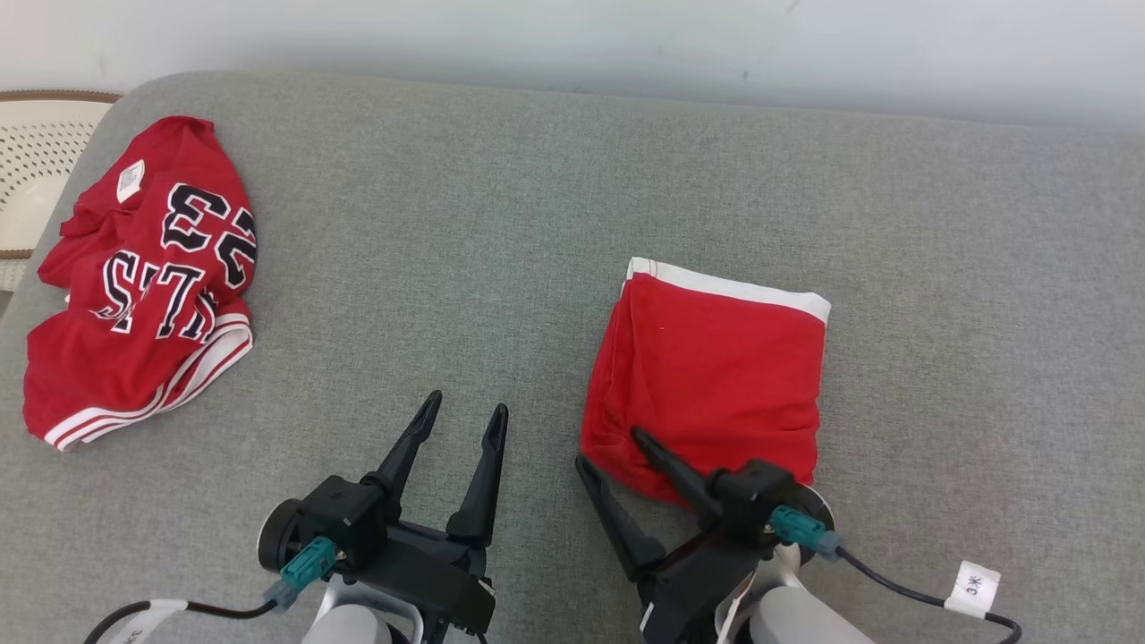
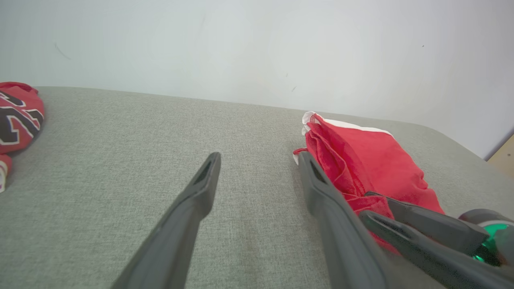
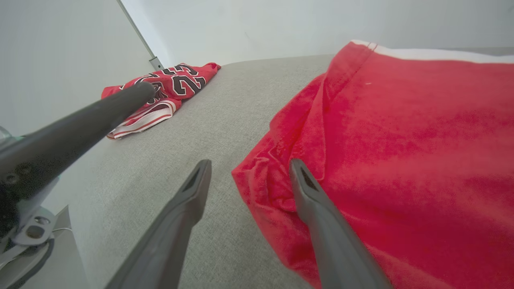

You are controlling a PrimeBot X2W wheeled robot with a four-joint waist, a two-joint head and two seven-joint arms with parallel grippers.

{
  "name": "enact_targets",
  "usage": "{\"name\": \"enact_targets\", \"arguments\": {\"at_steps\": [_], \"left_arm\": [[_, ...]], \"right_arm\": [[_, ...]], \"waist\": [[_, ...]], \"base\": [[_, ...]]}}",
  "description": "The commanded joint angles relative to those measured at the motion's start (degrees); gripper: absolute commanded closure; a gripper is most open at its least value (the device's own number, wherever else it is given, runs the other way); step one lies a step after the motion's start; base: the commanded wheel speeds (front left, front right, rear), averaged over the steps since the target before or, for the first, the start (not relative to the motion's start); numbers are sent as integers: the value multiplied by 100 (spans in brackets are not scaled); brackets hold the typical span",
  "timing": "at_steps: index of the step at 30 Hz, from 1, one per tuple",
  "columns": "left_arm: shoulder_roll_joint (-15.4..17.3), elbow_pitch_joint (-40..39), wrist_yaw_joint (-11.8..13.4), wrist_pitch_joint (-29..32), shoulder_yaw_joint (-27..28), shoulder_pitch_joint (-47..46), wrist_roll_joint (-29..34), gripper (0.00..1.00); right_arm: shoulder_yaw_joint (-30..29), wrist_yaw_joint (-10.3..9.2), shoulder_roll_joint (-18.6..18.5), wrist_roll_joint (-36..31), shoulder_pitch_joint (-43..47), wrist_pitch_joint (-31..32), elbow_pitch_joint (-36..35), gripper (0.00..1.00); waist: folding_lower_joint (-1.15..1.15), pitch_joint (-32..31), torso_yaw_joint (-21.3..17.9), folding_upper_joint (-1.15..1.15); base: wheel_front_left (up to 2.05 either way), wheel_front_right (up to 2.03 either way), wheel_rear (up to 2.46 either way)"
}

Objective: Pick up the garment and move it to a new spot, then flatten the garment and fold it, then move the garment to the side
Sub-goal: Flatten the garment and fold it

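Right jaws straddling folded garment [image 1: 711, 367], jersey [image 1: 143, 277] far left

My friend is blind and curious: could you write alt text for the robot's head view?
A folded red garment lies on a grey cushion, the open right tool at its near corner. The open left tool sits alongside; a crumpled red jersey lies far left.

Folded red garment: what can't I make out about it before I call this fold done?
- Head view: the garment's near edge is hidden behind the right gripper and its wrist.
- Right wrist view: the garment runs off the right and bottom edges.
- Left wrist view: its near corner is covered by gripper fingers.
- Layers underneath: hidden by the top layer.
- Whether the finger over the cloth touches it: cannot tell.
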Motion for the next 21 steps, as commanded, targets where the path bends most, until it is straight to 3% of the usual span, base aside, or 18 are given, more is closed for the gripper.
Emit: {"name": "enact_targets", "arguments": {"at_steps": [1, 5, 8, 15, 21], "left_arm": [[16, 21, 12, -42, 6, 19, 4, 0], [42, 25, 37, -41, 40, 35, -4, 0], [84, 9, 56, -45, 72, 43, 2, 0], [215, -56, 170, -51, 225, 143, -10, 0], [378, -176, 334, -54, 355, 260, 81, 0]], "right_arm": [[94, -4, -13, -12, -37, -43, 54, 0], [481, -4, -175, -271, -85, -60, 25, 0], [394, -4, -210, -381, 4, -91, -348, 0], [-342, -4, -337, -564, 497, -91, -1811, 0], [-1338, -4, -393, -810, 963, -92, -2348, 0]], "waist": [[0, -9, -8, 0], [0, -46, -48, 0], [0, -71, -84, 0], [0, -183, -224, 0], [0, -331, -325, 0]], "base": [[0, 0, 0], [0, 0, 0], [0, 0, 0], [0, 0, 0], [0, 0, 0]]}}
